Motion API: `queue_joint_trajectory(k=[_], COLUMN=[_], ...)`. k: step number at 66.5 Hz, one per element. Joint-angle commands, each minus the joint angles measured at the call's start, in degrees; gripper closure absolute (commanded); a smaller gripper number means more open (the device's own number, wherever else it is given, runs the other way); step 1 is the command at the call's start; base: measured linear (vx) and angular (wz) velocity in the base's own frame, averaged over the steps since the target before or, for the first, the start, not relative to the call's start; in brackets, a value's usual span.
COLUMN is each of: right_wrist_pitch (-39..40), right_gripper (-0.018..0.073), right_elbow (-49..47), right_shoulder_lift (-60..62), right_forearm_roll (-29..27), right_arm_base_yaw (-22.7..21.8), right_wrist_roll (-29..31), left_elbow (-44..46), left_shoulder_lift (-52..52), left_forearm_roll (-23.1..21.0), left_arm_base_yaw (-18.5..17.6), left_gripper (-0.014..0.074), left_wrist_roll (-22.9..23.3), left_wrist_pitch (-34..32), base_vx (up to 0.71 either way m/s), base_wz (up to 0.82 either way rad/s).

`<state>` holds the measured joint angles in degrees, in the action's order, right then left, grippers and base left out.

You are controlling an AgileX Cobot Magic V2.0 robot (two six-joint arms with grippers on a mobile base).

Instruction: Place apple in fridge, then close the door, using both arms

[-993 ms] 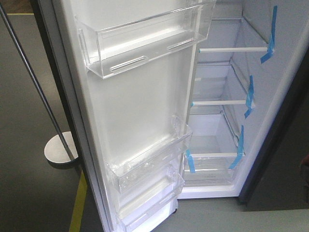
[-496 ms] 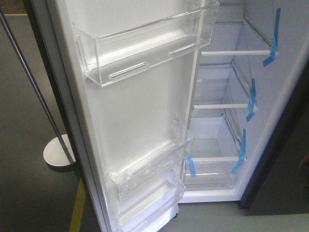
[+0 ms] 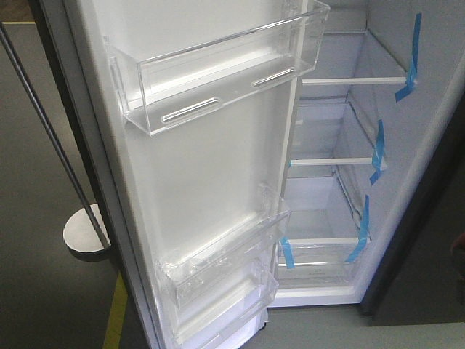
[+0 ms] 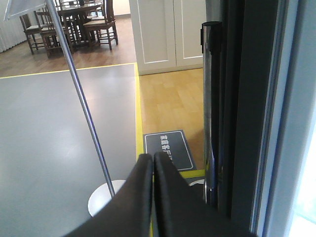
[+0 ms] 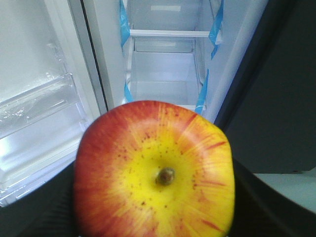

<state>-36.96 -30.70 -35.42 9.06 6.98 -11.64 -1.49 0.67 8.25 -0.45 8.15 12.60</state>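
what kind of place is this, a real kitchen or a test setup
Probably a staged test area in a home-like room: yellow line edging a grey floor mat, blue tape strips in the fridge, dining chairs behind.

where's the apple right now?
Right wrist view, bottom centre: the apple sits in the right gripper, in front of the open fridge, facing its lower shelf.

The grey floor [image 3: 36, 291], edged by a yellow line [image 3: 116, 313], carries the fridge [image 3: 320, 211] and the round white base [image 3: 83, 233] of a slanted metal pole [image 3: 43, 120]. A dark mat [image 4: 168, 148] lies on the wooden floor [image 4: 173, 98].
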Motion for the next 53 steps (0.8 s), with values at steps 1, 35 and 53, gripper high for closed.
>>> queue_joint_trajectory(k=[1, 35, 53], right_wrist_pitch=[4.16, 4.16, 4.11], right_gripper=[0.0406, 0.0406, 0.0406], right_elbow=[-1.70, -1.70, -1.70], right_shoulder_lift=[-0.33, -0.33, -0.33], right_forearm_roll=[0.87, 0.87, 0.87], right_arm_base_yaw=[0.08, 0.08, 0.08], right_wrist_roll=[0.72, 0.72, 0.72], left_elbow=[-1.08, -1.08, -1.08], left_shoulder_lift=[0.80, 0.80, 0.80], left_forearm_roll=[-0.30, -0.30, -0.30], left_arm_base_yaw=[-0.35, -0.35, -0.35], left_gripper=[0.0602, 0.0602, 0.0602], left_wrist_roll=[0.23, 0.23, 0.23], left_wrist_pitch=[-4.12, -4.12, -4.12], base_vx=[0.00, 0.00, 0.00], base_wz=[0.00, -0.01, 0.00])
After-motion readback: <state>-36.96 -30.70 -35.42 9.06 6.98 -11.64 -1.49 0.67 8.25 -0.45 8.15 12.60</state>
